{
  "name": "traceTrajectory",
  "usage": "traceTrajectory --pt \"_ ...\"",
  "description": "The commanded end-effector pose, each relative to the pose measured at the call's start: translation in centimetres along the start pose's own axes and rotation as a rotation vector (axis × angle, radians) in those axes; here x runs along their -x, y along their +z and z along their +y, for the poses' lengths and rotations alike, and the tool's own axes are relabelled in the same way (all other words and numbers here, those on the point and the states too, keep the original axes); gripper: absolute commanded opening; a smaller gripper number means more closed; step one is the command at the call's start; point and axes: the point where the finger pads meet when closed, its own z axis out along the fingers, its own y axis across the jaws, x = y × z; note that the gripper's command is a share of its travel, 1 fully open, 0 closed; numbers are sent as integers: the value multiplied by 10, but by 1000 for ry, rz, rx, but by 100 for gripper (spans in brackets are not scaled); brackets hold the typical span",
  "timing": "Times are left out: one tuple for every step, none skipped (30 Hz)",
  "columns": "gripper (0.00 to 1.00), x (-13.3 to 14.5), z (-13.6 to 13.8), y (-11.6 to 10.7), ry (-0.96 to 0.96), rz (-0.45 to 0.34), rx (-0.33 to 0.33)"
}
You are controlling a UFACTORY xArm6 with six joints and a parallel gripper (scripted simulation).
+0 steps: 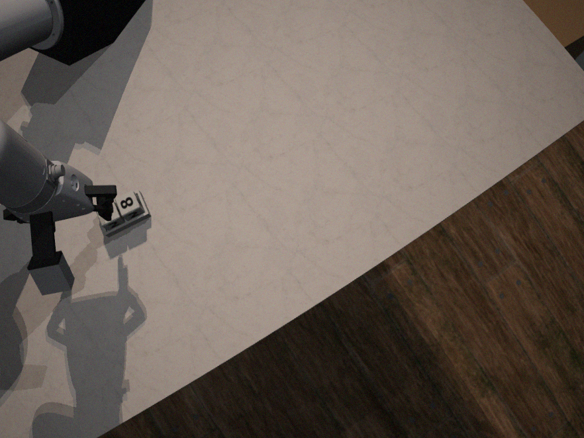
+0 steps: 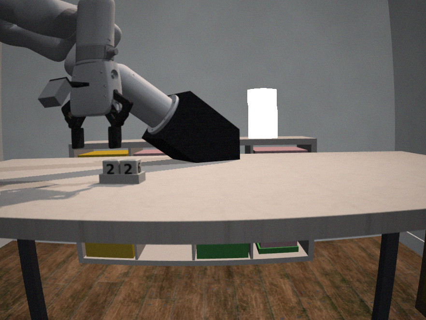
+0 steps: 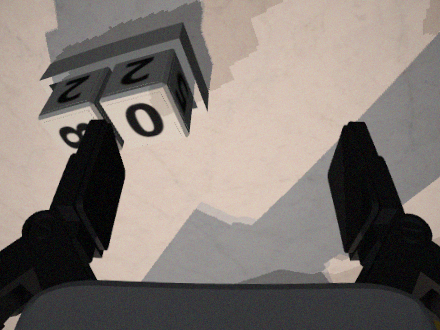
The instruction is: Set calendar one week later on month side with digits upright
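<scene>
The tray (image 1: 127, 225) (image 2: 120, 178) (image 3: 117, 54) lies flat on the table. The two white cubes stand side by side in it. One cube (image 2: 110, 167) (image 3: 144, 112) has 0 on top; the other cube (image 1: 128, 203) (image 2: 128, 166) (image 3: 75, 91) has 8 on top. In the exterior view both show an upright 2, and the right cube a 6 on its right side; the tray wall below is plain. No month's name is visible. My gripper (image 2: 96, 146) (image 3: 226, 146) is open and empty, above table height. One finger partly covers the 8 cube in the wrist view.
The table (image 1: 306, 165) (image 2: 275, 193) has a front edge beyond the tray. The black arm base (image 2: 203, 130) stands behind and right in the exterior view. A shelf (image 2: 295, 140) with bins and a bright lamp (image 2: 262, 113) stands behind the table.
</scene>
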Motion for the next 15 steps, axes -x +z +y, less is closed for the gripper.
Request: traceTrajectory --pt "100 2 1 0 157 3 0" --pt "100 6 4 0 165 3 0" --pt "100 10 6 0 165 3 0" --pt "100 12 8 0 165 3 0" --pt "100 13 8 0 165 3 0" --pt "100 14 8 0 165 3 0" --pt "100 14 8 0 166 3 0" --pt "100 14 8 0 171 3 0" --pt "100 14 8 0 184 3 0" --pt "100 14 9 0 205 3 0" --pt "100 14 9 0 205 3 0" --pt "100 14 9 0 205 3 0" --pt "100 15 9 0 234 3 0" --pt "100 15 9 0 270 3 0" --pt "100 16 10 0 309 3 0"
